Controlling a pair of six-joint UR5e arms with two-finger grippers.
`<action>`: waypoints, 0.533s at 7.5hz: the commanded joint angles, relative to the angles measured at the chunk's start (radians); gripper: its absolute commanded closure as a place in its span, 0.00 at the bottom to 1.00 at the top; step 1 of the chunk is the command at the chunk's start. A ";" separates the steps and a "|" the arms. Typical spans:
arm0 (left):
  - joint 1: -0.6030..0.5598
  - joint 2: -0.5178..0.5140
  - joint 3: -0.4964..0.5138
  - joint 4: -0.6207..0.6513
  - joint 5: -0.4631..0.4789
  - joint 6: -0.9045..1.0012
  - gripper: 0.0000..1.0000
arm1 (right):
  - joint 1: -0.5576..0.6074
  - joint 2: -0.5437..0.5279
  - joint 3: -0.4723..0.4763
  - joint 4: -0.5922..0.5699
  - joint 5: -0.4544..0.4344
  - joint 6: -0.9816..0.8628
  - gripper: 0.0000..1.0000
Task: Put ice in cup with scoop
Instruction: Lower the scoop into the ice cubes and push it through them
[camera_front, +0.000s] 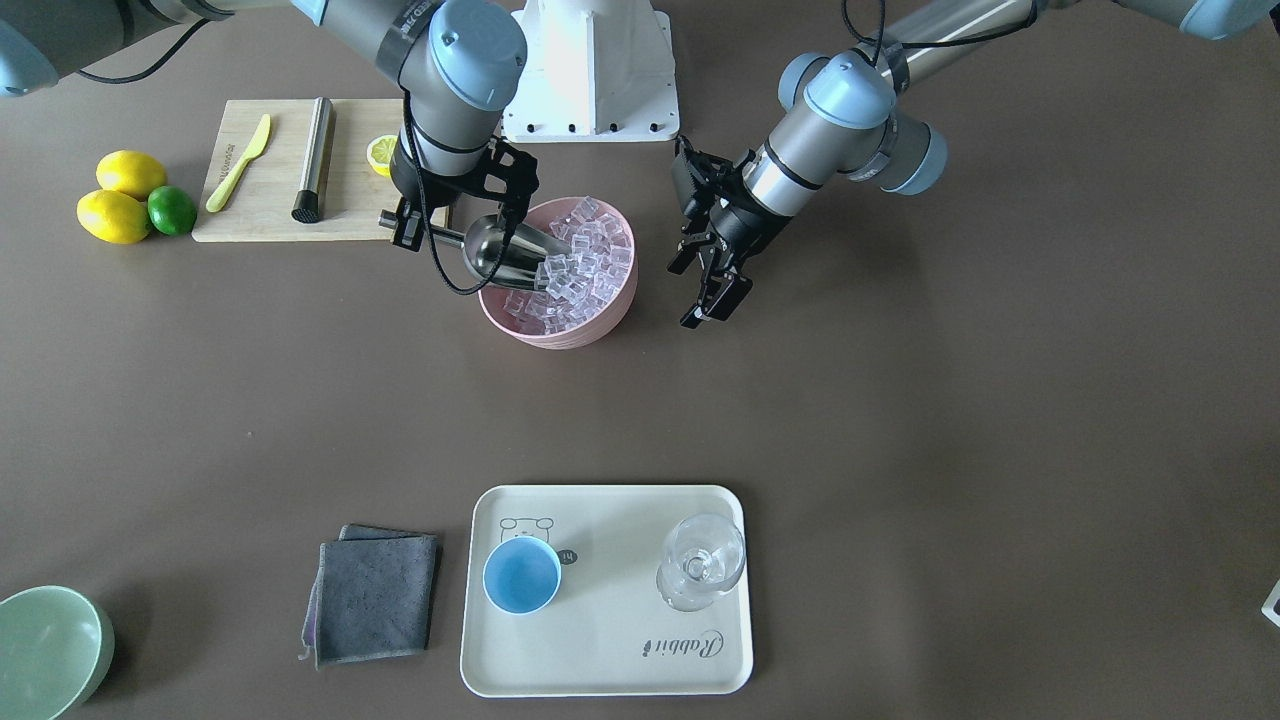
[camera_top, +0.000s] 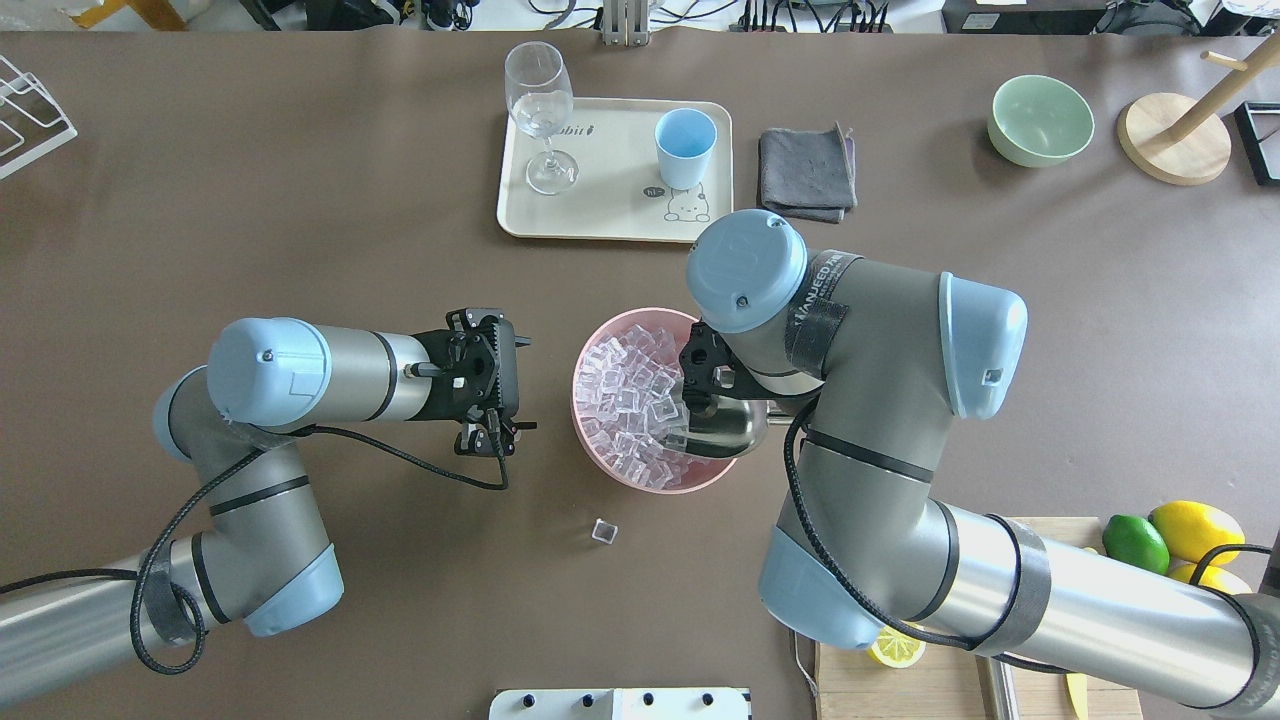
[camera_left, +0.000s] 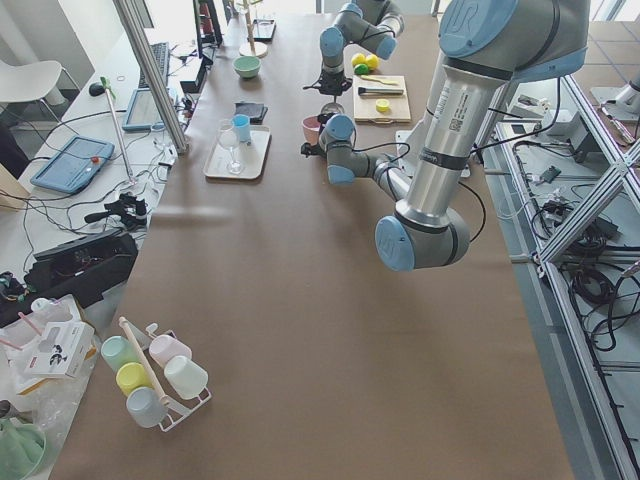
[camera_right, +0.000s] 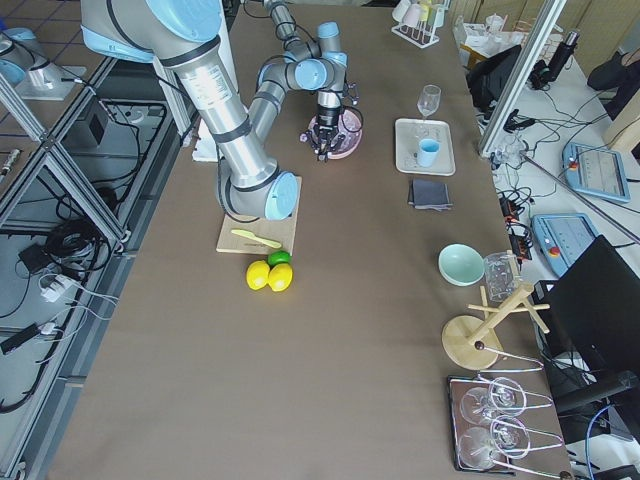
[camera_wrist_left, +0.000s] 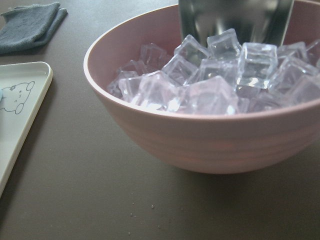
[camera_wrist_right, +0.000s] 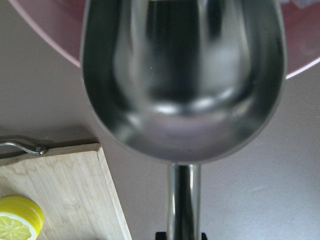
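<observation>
The ice fills a pink bowl near the robot; it also shows in the overhead view and the left wrist view. My right gripper is shut on the thin handle of the steel scoop. The scoop's trough is empty and its front lip rests among the cubes at the bowl's edge. My left gripper is open and empty, low beside the bowl on its other side. The light-blue cup stands empty on the far cream tray.
One loose ice cube lies on the table near the bowl. A clear stemmed glass shares the tray. A grey cloth and a pale-green bowl lie beyond it. A cutting board with a steel cylinder sits beside the right arm.
</observation>
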 joint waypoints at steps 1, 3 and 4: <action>0.001 0.001 0.000 -0.001 -0.002 0.000 0.02 | 0.011 0.005 -0.053 0.072 -0.003 0.011 1.00; 0.001 0.001 -0.002 -0.004 -0.003 0.002 0.02 | 0.013 0.008 -0.086 0.114 -0.005 0.013 1.00; -0.001 0.009 -0.006 -0.010 -0.006 0.002 0.02 | 0.013 0.008 -0.085 0.115 -0.003 0.011 1.00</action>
